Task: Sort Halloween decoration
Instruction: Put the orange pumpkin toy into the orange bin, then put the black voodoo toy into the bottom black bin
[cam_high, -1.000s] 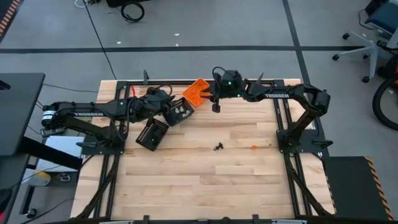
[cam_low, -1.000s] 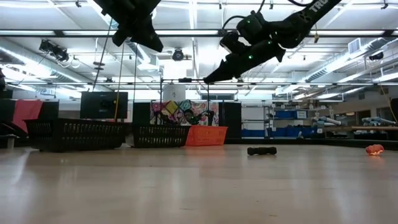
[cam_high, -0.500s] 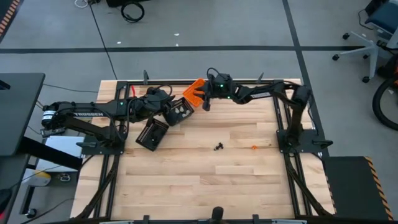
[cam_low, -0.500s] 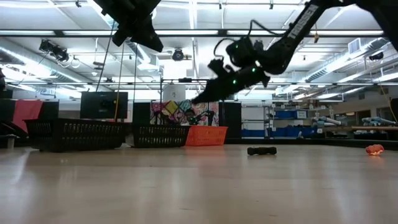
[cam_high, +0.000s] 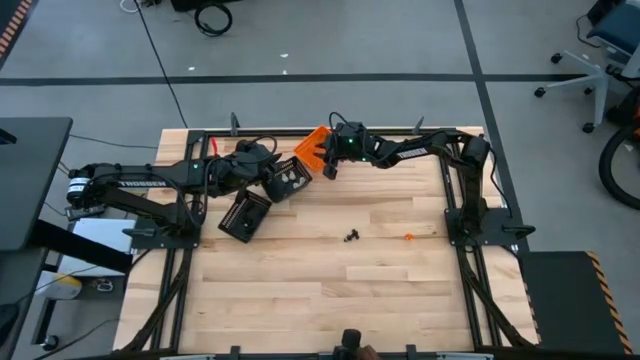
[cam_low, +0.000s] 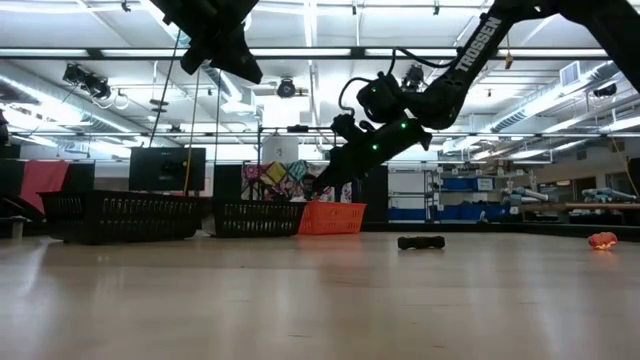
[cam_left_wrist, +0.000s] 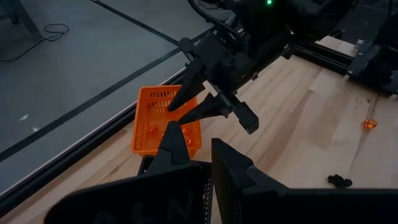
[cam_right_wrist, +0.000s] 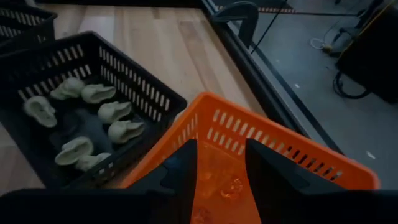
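The orange tray (cam_high: 313, 147) sits at the far edge of the table and has small orange trinkets (cam_right_wrist: 232, 186) inside. My right gripper (cam_high: 328, 168) hovers open just above it, with its fingers (cam_left_wrist: 186, 107) pointing down into it; nothing shows between them. A black tray (cam_right_wrist: 93, 93) beside the orange one holds several whitish trinkets (cam_right_wrist: 115, 111). My left gripper (cam_high: 270, 168) is open and raised over the black trays. One black trinket (cam_high: 351, 236) and one orange trinket (cam_high: 408, 237) lie loose on the wood.
A second black tray (cam_high: 245, 215) lies at an angle nearer the table's left side. The arm frames run along the table's left and right sides. Bare wood stretches from the loose trinkets to the near edge. In the low view the loose black trinket (cam_low: 420, 242) lies right of the trays.
My right gripper has moved toward the table's left and far edge and come down, from beside the orange tray to just above it. My left gripper, the trays and the loose trinkets have kept still.
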